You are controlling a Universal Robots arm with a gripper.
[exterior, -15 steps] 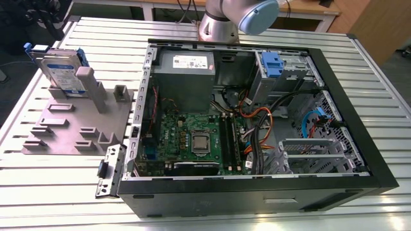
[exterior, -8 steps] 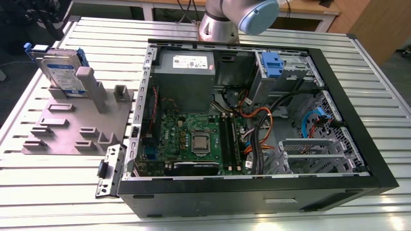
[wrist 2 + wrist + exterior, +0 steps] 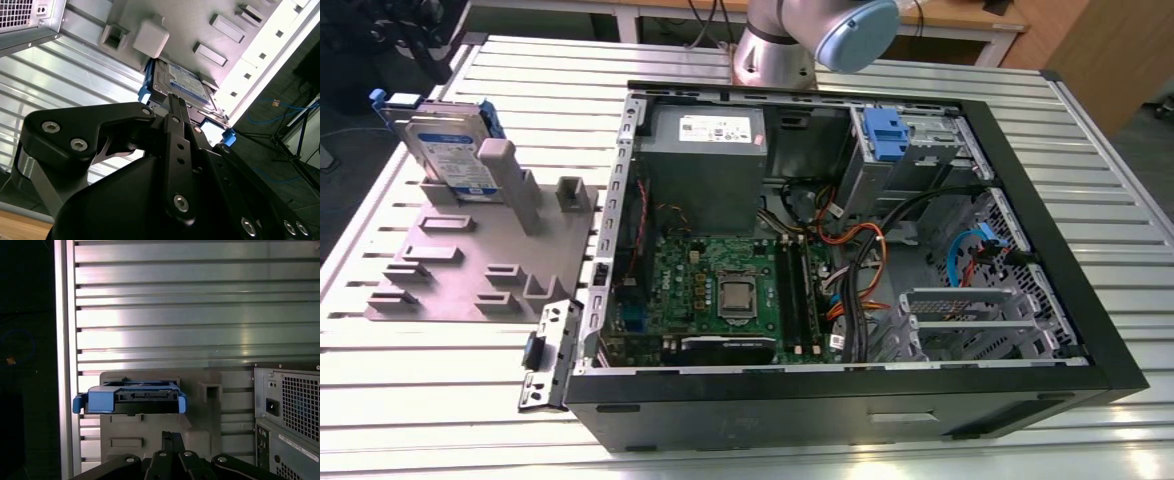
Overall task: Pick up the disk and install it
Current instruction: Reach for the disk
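One disk (image 3: 447, 145), one grey holder plate (image 3: 467, 228), one open computer case (image 3: 854, 400), one robot arm (image 3: 781, 50).

The arm (image 3: 821, 40) is cut off by the exterior view's top edge. A grey post (image 3: 498, 165) hides part of the disk (image 3: 443, 140); its label is too small to read.

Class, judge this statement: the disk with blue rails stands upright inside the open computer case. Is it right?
Not right. The disk with blue rails stands upright in the grey holder on the table, outside the open computer case, on the exterior view's left of it. The exterior view shows this.
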